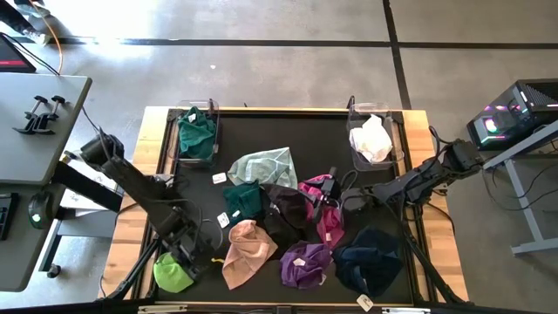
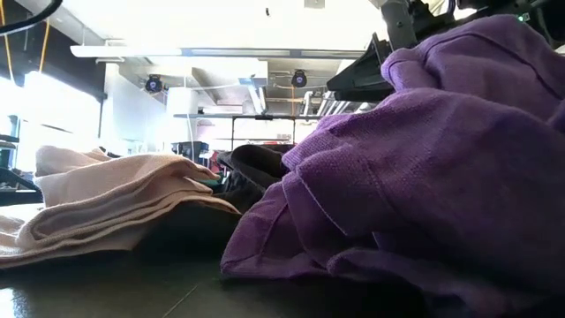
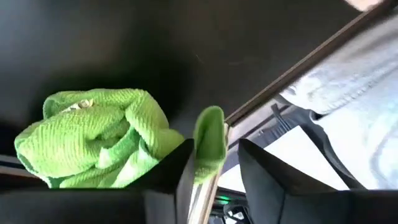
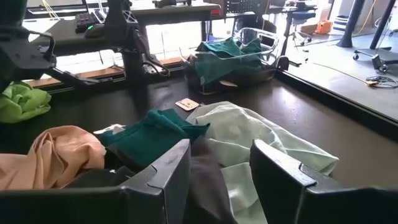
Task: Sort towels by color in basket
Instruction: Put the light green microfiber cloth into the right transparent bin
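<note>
The lime towel (image 1: pixel 172 272) (image 3: pixel 93 137) lies bunched on the black mat at the table's near left corner. My left gripper (image 1: pixel 183 255) (image 3: pixel 214 180) is just above it, pointing down, open. My right gripper (image 1: pixel 324 194) (image 4: pixel 219 174) hovers open over the middle pile, above the magenta towel beside the black towel. Around them lie the mint (image 4: pixel 249 137), dark green (image 4: pixel 149 134), peach (image 1: pixel 247 253), purple (image 2: pixel 424 177) and navy (image 1: pixel 368 260) towels. My left gripper has one upturned corner of the lime towel (image 3: pixel 209 144) standing between its fingers, against the inner side of one finger (image 3: pixel 183 171). The other finger stands clear of it, so the corner is not pinched. The rest of the towel lies on the mat.
A clear basket (image 1: pixel 212 115) at the far left holds a dark green towel; another basket (image 1: pixel 394 122) at the far right holds a white one. A small tag (image 1: pixel 219 178) lies on the mat. The table's near left edge (image 3: pixel 292 68) runs close to my left gripper.
</note>
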